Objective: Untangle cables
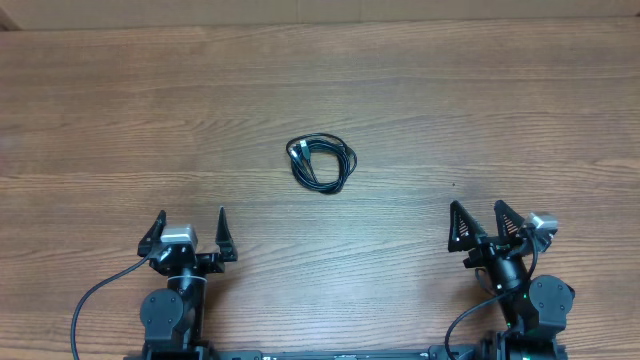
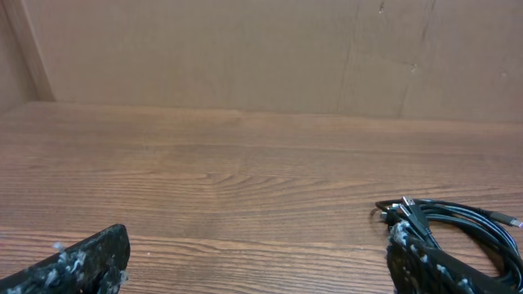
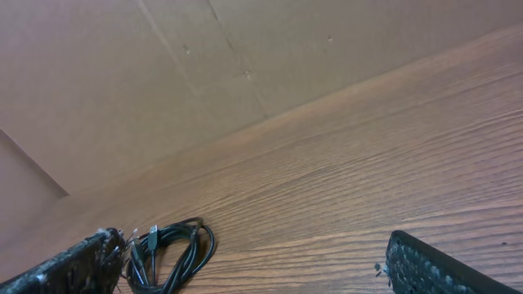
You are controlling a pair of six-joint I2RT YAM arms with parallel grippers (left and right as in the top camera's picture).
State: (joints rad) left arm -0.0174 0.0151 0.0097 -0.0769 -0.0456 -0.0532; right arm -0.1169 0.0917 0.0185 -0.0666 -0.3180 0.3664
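Observation:
The cables [image 1: 321, 162] lie as one small black coil on the wooden table [image 1: 420, 110], near its middle, with metal-tipped plug ends at the coil's left side. My left gripper [image 1: 190, 226] rests open near the front left, well short of the coil. My right gripper [image 1: 478, 218] rests open near the front right, also apart from it. In the left wrist view the cables [image 2: 458, 222] show at the lower right, partly behind one of my fingertips [image 2: 421, 260]. In the right wrist view the cables [image 3: 173, 253] lie at the lower left beside one of my fingertips [image 3: 82, 263]. Nothing sits between either pair of jaws.
A brown cardboard wall [image 2: 261, 49] stands along the table's far edge [image 1: 320, 25]. Both arm bases [image 1: 172, 315] [image 1: 530, 310] with their thick black wires sit at the front edge.

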